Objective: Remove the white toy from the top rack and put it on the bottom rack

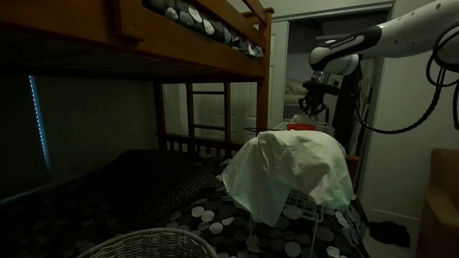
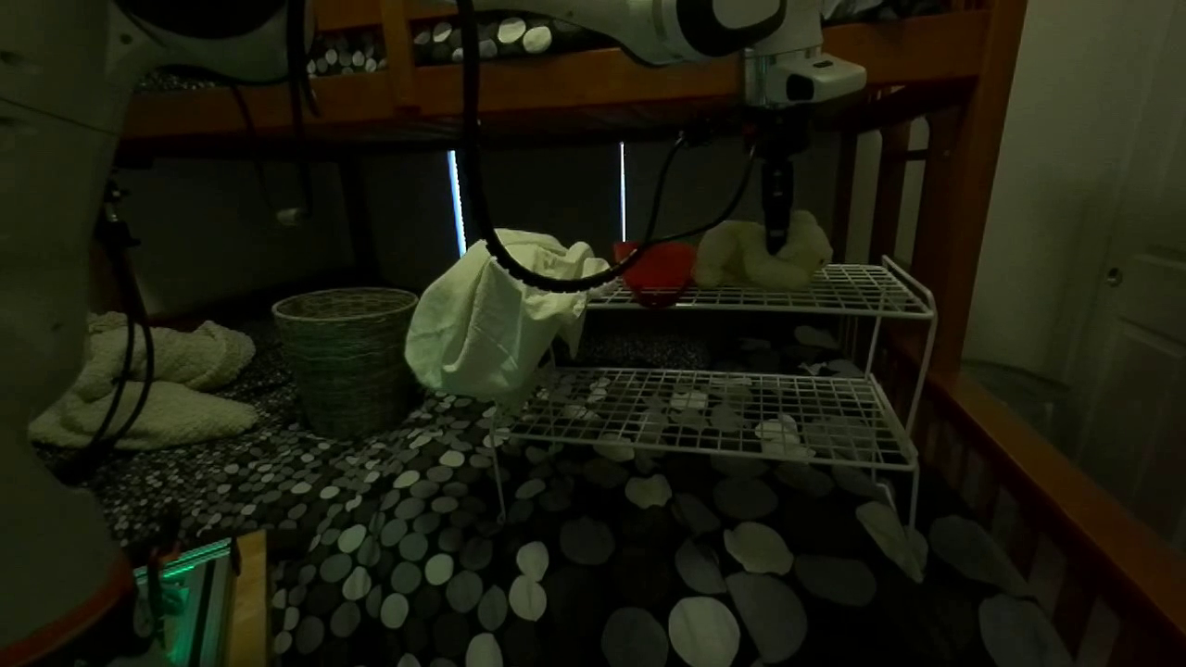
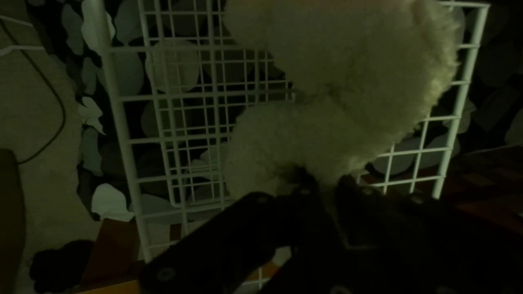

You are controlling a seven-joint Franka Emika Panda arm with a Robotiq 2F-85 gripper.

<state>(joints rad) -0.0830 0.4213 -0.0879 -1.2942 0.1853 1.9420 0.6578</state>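
Observation:
The white toy (image 2: pixel 732 257) is a fluffy plush lump at the far end of the top rack (image 2: pixel 927 308), and appears to rest on its wires. It also shows in an exterior view (image 1: pixel 300 119), partly behind the red object, and fills the upper middle of the wrist view (image 3: pixel 359 69). My gripper (image 2: pixel 776 245) points down into the toy. In the wrist view its fingertips (image 3: pixel 326 183) are close together with fur pinched between them. The bottom rack (image 2: pixel 741 452) is a bare wire shelf below, also seen through the top wires in the wrist view (image 3: pixel 171 163).
A red bowl-like object (image 2: pixel 658 270) stands beside the toy on the top rack. A big white cloth (image 1: pixel 294 161) drapes over the rack's other end. A wicker basket (image 2: pixel 347 361) stands on the bed. The wooden bunk frame (image 2: pixel 889 51) is above and behind; a bed rail (image 2: pixel 1066 500) runs alongside.

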